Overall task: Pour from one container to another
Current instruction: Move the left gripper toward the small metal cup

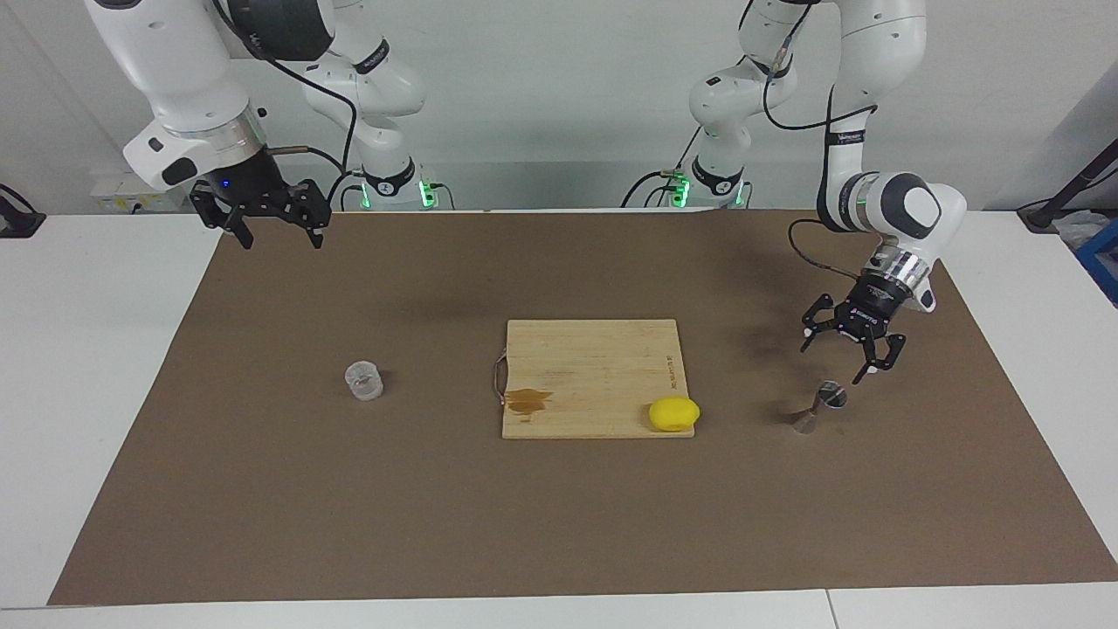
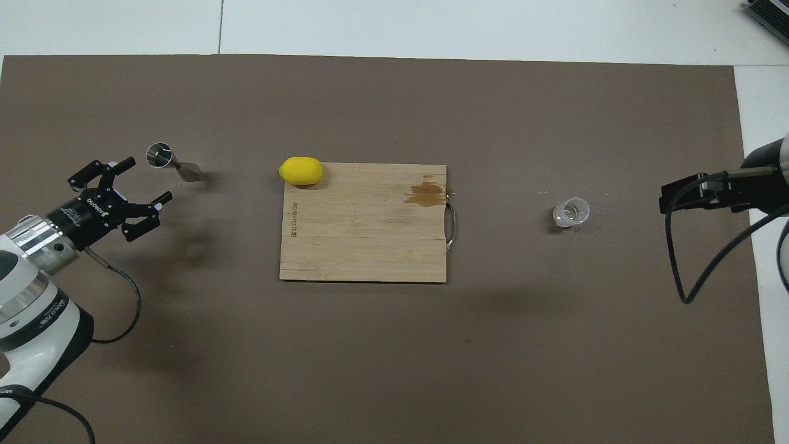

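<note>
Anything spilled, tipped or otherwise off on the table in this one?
Yes. A brown stain marks the cutting board near its handle, like a dried spill. The jigger stands upright. Small specks lie around the clear cup.

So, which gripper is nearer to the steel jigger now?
Left. The left gripper hangs open just above and beside the steel jigger, not touching it. The right gripper waits open at the right arm's end of the table.
</note>
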